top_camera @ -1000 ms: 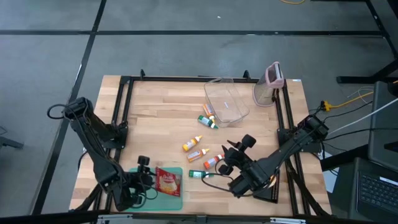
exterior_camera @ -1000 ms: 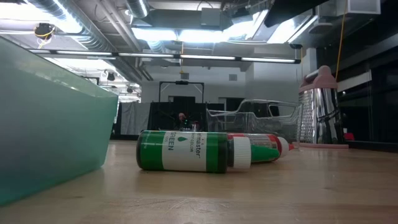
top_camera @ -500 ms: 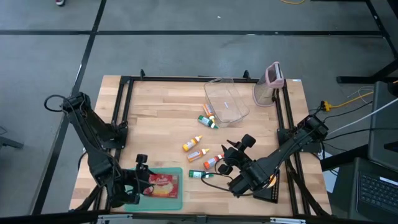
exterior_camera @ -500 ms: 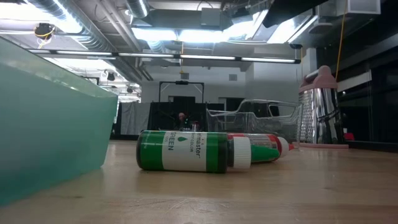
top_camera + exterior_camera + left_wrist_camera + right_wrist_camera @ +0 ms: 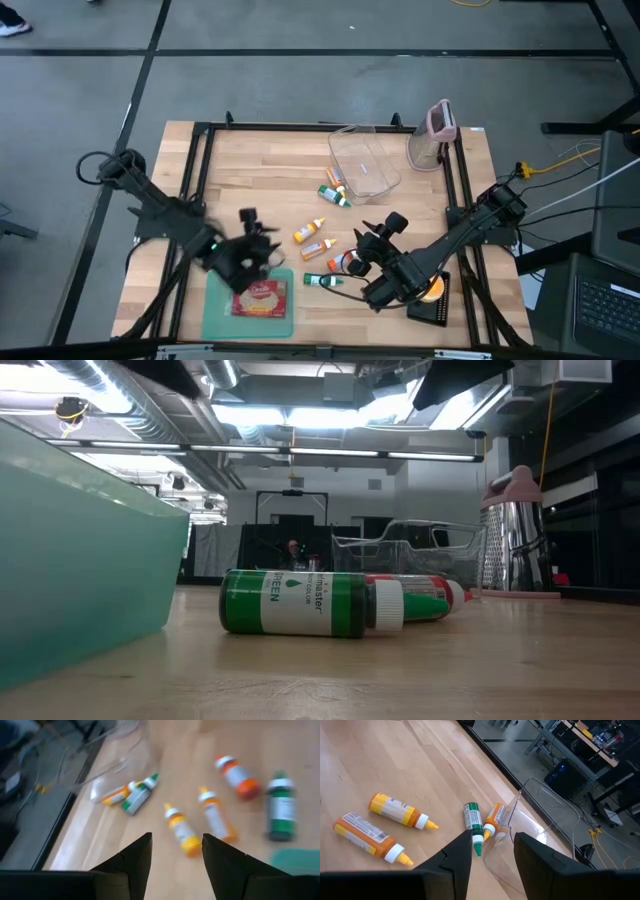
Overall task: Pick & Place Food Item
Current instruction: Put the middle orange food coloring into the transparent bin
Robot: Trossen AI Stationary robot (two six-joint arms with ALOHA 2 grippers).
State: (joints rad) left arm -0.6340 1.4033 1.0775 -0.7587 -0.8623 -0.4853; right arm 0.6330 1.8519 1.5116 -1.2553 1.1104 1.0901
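From above, the food packet (image 5: 261, 298) lies flat in the green tray (image 5: 215, 312) at the tabletop's near left corner, its long axis running roughly across the tray, and the left end effector (image 5: 252, 262) hovers just beyond the tray's far edge, fingers apart and empty; the packet sits close in front of it, so the left arm is plainly the nearer one, while the right end effector (image 5: 372, 243) waits among the small bottles (image 5: 309, 232) well to the packet's right. At tabletop height the tray's wall (image 5: 80, 550) and a green bottle (image 5: 300, 603) show, no end effector. The left wrist view looks past parted fingers (image 5: 135, 857) at scattered bottles, the packet out of sight. The right wrist view shows its own fingers (image 5: 457, 855) apart, empty, facing the clear container (image 5: 540, 830)
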